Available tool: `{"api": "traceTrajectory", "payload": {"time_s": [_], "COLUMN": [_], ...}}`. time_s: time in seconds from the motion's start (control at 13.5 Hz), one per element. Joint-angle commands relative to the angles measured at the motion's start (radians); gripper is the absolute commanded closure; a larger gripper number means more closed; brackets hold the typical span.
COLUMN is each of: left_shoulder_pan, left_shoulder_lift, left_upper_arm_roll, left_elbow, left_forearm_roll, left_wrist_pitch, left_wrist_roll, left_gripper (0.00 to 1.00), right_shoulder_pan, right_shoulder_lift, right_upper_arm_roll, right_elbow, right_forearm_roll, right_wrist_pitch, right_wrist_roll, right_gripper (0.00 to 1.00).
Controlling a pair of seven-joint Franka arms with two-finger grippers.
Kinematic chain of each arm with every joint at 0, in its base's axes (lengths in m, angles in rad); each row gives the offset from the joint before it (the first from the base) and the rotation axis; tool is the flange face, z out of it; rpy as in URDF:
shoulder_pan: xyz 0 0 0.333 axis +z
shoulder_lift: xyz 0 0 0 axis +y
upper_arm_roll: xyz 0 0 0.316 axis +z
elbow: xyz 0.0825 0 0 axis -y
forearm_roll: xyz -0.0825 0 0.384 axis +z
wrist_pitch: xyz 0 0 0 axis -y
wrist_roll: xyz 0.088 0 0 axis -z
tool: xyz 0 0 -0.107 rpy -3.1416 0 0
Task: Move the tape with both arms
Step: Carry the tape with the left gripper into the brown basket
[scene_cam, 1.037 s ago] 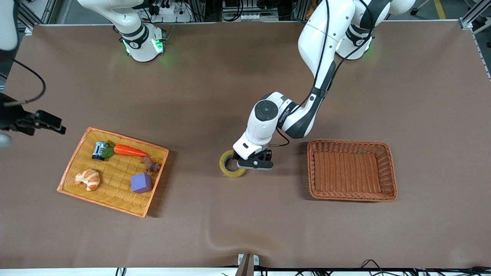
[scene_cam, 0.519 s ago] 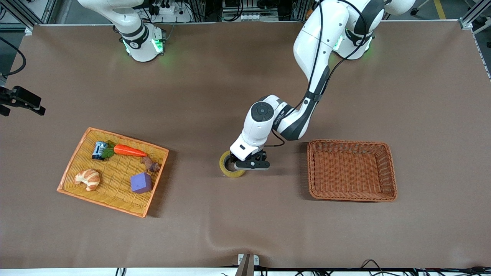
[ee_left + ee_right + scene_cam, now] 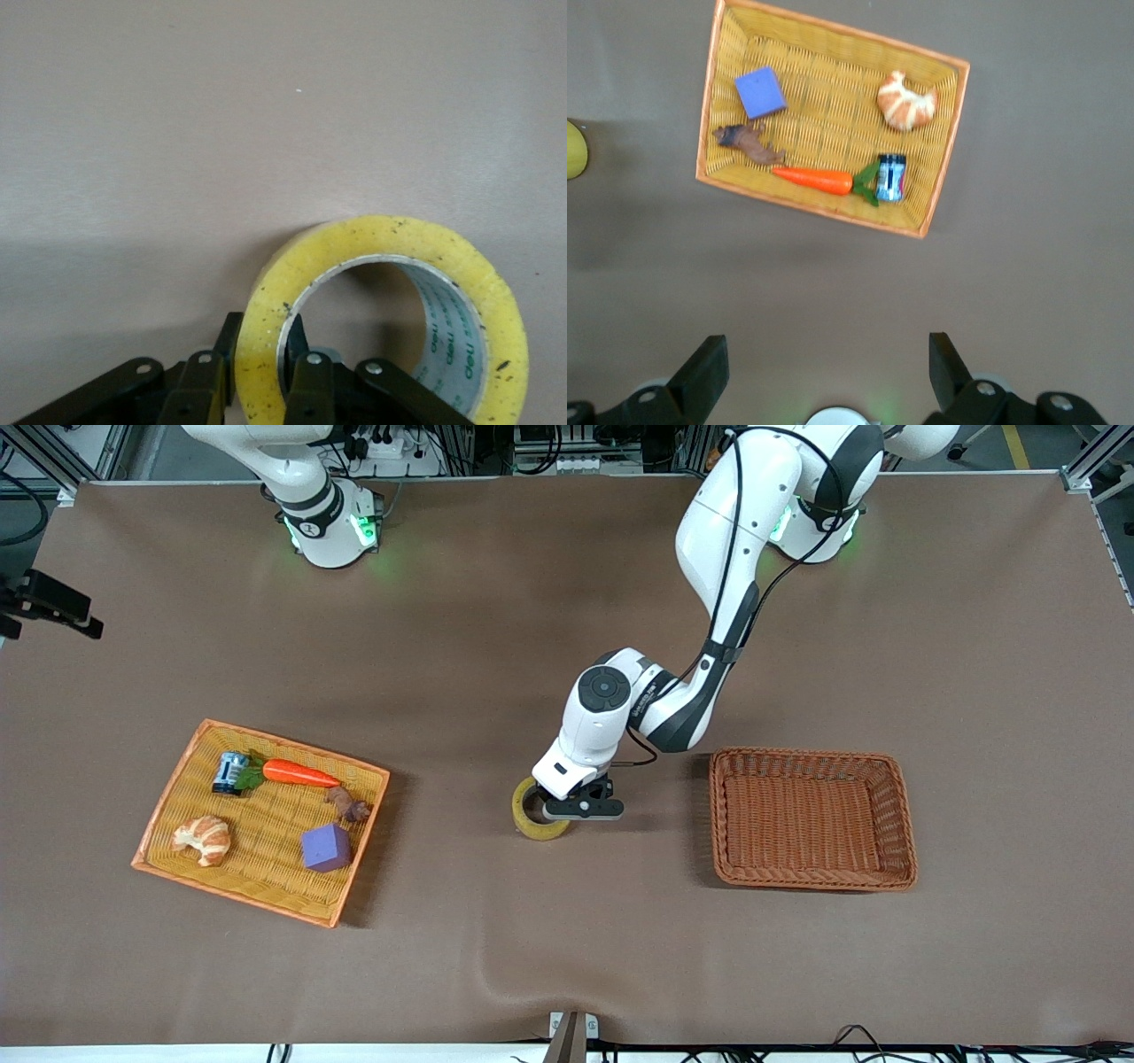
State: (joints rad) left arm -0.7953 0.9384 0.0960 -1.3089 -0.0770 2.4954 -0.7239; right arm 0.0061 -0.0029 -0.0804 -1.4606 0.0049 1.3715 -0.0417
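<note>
— Sitting on the brown table (image 3: 496, 646) between the two baskets is the tape (image 3: 535, 817), a yellowish ring with a grey-white core, lying flat on the cloth.

— And the left gripper (image 3: 570, 802)?

— Right down on it. In the left wrist view the tape (image 3: 381, 336) has its wall pinched between the two black fingers (image 3: 205, 390), one outside the ring, one inside the hollow core. Fingers nearly together, with only the roll's wall between them.

— What lies around that gripper?

— Toward the left arm's end, near it, the brown wicker basket (image 3: 811, 760). Toward the right arm's end, well apart, the orange tray (image 3: 168, 797) with a carrot (image 3: 299, 773), a croissant (image 3: 203, 838), a purple cube (image 3: 326, 847), a small can (image 3: 229, 772) and a little brown figure (image 3: 349, 806).

— The right gripper?

— Waiting high up, just showing at the table's edge (image 3: 44, 607) at its own arm's end, over the cloth near the tray. Its wrist camera looks down on the tray (image 3: 930, 177), and its fingers (image 3: 704, 376) stand wide apart, holding nothing.
</note>
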Motion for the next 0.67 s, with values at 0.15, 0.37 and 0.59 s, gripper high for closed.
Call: {"api": "traceTrajectory", "payload": {"time_s": [0.15,0.37,0.59], "left_shoulder_pan": [0.085,0.241,0.385], "left_shoulder_lift": [-0.266,-0.381,-0.461], "left_upper_arm_roll": [0.094,0.091,0.088], "left_elbow": [-0.024,-0.067,-0.189], "left_forearm_roll": [0.002,0.002,0.000], "left_wrist_pitch": [-0.313,-0.452,-0.487], "left_wrist_roll": [0.010,0.152,0.363], "left_gripper": [1.00,1.00,1.00], "right_shoulder_pan": [0.000,0.000,0.000], "right_shoulder_lift": [-0.008,-0.009,-0.011], "right_upper_arm_roll": [0.008,0.007,-0.007], "right_elbow": [0.023,0.022,0.020], "right_forearm_roll": [0.065,0.067,0.061], "right_wrist_pitch": [-0.014,-0.003,0.000], "right_wrist_roll": [0.036,0.029,-0.021], "right_gripper": [0.00,0.00,0.00]}}
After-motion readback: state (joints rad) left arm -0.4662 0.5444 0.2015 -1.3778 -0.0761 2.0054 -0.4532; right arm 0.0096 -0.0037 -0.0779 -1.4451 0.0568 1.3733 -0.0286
